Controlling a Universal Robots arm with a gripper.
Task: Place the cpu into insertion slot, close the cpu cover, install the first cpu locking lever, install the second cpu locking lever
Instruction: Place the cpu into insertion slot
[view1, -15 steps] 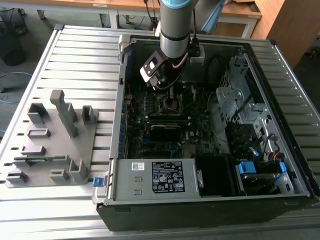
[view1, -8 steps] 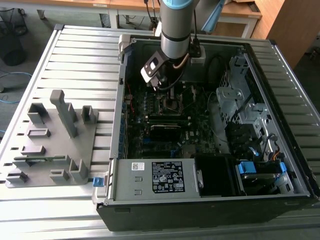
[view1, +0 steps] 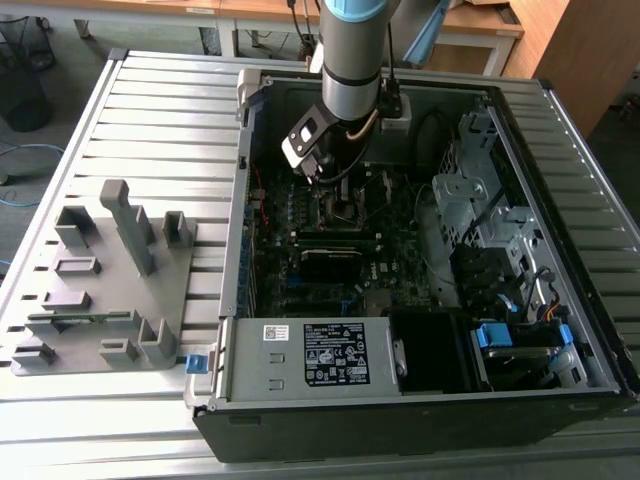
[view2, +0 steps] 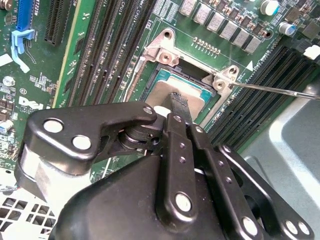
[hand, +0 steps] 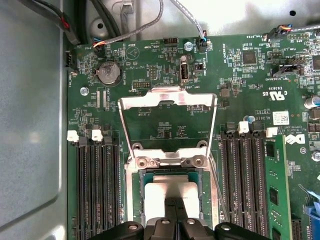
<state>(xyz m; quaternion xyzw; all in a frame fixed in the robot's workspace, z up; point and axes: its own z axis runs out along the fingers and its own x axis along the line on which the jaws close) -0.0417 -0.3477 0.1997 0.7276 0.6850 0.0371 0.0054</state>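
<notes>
**Clerk:** Item one, carrier?

**Keeper:** Slatted metal tabletop (view1: 170, 110). An open computer case (view1: 400, 428) lies on it, toward the exterior view's right edge. A grey fixture plate (view1: 100, 300) with upright blocks lies near the exterior view's left edge, close beside the case.

**Clerk:** Item two, arm and tool?

**Keeper:** The arm (view1: 352, 60) reaches down into the case over the green motherboard (hand: 150, 65). The tool (view2: 179, 102) has its two black fingers pressed together, with nothing between them. In both wrist views the tips sit over the chip's top. Whether they touch it cannot be told.

**Clerk:** Item three, the cpu?

**Keeper:** The cpu (hand: 160, 192) has a dull silver-grey top. It lies flat inside the insertion slot (hand: 132, 200), within the slot's silvery rim.

**Clerk:** Item four, the cpu cover?

**Keeper:** The cpu cover (hand: 167, 95) is a thin silvery frame. It is swung open on its hinge at one edge of the slot, clear of the chip. Green board shows through its square cut-out.

**Clerk:** Item five, levers?

**Keeper:** A thin metal lever rod (view2: 280, 91) runs out from a corner bracket of the slot, across the neighbouring black slots. It is not latched over the cover.

**Clerk:** Sundries?

**Keeper:** Black memory slots (hand: 97, 190) stand in rows on both sides of the insertion slot. A round coin battery (hand: 109, 72) sits on the board beyond the open cover.
</notes>
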